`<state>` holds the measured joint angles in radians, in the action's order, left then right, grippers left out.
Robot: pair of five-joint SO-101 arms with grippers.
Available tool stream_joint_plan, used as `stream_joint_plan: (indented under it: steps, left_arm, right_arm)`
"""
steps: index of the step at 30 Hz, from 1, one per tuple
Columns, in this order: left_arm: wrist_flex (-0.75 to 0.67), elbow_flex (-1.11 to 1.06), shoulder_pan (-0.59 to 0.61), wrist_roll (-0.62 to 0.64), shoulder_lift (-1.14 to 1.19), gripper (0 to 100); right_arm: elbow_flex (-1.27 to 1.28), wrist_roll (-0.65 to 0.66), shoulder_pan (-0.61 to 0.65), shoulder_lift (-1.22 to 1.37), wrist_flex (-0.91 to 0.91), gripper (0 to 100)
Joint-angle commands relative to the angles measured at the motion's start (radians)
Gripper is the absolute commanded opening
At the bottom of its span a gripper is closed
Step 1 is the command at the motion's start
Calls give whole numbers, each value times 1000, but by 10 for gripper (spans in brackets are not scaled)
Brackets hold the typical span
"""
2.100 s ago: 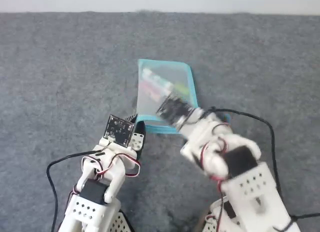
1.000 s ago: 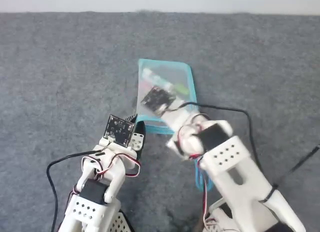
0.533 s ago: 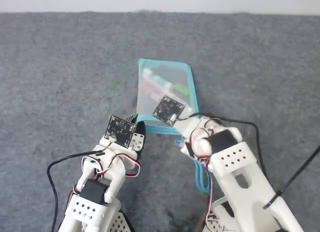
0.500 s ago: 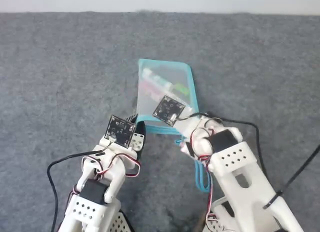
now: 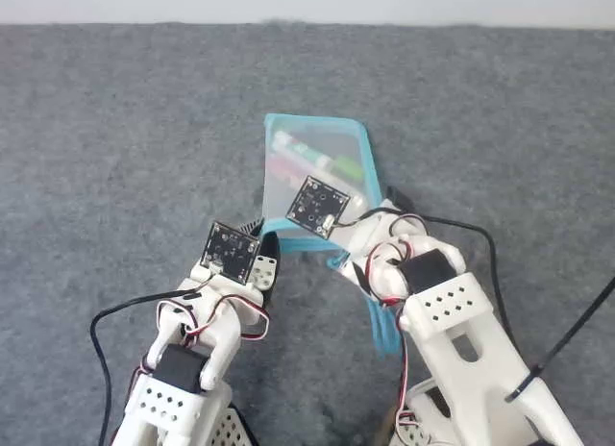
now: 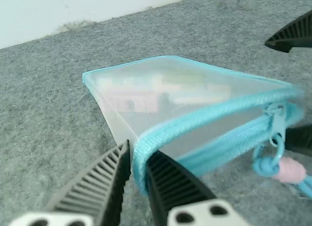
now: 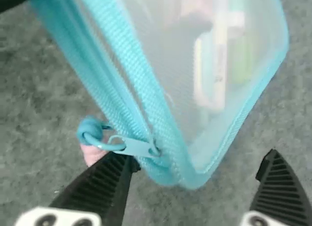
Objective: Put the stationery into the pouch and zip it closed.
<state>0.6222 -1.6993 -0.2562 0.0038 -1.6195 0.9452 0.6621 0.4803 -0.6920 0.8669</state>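
Observation:
The translucent pouch (image 5: 317,172) with turquoise edging lies on the grey carpet, with pens in green, pink and white (image 6: 161,87) inside it. My left gripper (image 6: 135,150) is shut on the pouch's zip-side corner (image 5: 267,240). The zipper pull (image 6: 277,122), with its blue cord and pink bead (image 6: 287,166), sits at the opposite end of the zip. My right gripper (image 7: 190,167) stands open there, its jaws wide apart on either side of that corner, with the pull (image 7: 135,146) just beside one finger (image 7: 100,183). In the high view the right gripper (image 5: 348,249) is at the pouch's near right corner.
Grey carpet (image 5: 115,129) spreads on all sides, with a pale wall edge (image 5: 307,4) at the far side. Both arm bodies and their cables (image 5: 480,244) crowd the near side. A blue strap (image 5: 382,326) hangs along the right arm.
The right arm shifted a little over the pouch and settled with its jaws at the zipper-pull corner. The left arm kept its grip and did not move.

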Motion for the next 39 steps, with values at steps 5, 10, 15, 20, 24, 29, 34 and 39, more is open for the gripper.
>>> stream_joint_plan:
  steps: [5, 10, 15, 20, 24, 29, 34, 39]
  left_arm:
    - [-23, 8, -8, -9, -20, 12]
    - [-21, 8, -8, -9, -20, 12]
    - [-25, 8, -9, -9, -20, 12]
    - [-21, 8, -9, -9, -20, 12]
    - [-21, 8, -6, -9, -20, 12]
    - [-21, 25, -3, -15, -21, 21]
    - [5, 76, 92, -25, -21, 186]
    - [61, 125, 149, -3, -21, 194]
  right_arm:
    - [-11, -3, 12, 36, -96, 251]
    - [-25, -9, 12, 111, -113, 191]
    - [-38, -43, 12, 119, -113, 100]
    - [-81, -138, 10, 120, -113, 32]
    - [-104, -196, 2, 122, -111, 6]
    - [-147, -305, -22, 130, -87, 6]
    - [-299, -396, -22, 257, -28, 6]
    - [-497, -470, -21, 466, 35, 6]
